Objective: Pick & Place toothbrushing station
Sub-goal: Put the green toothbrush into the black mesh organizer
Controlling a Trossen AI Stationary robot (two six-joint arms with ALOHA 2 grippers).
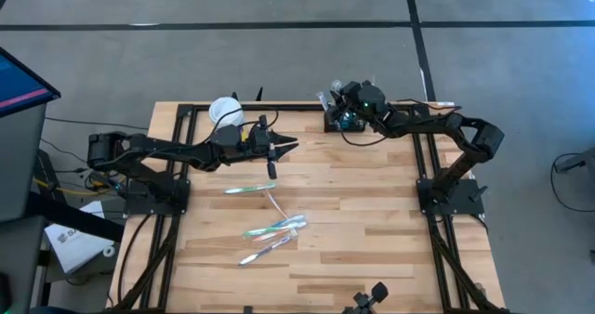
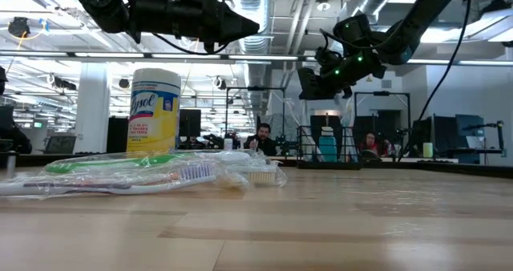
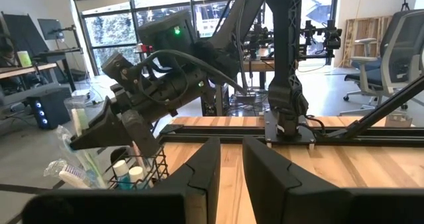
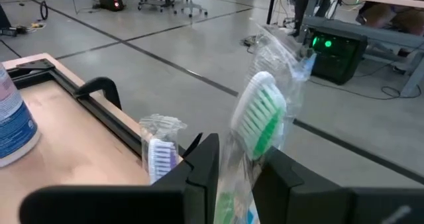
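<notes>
Green-bristled wrapped toothbrush (image 4: 257, 128) sits clamped in the right gripper (image 4: 232, 168) over the far-right wire-mesh caddy (image 1: 344, 121); several packets (image 1: 272, 228) await mid-table; left gripper (image 3: 228, 168), slightly parted, apparently empty.
</notes>
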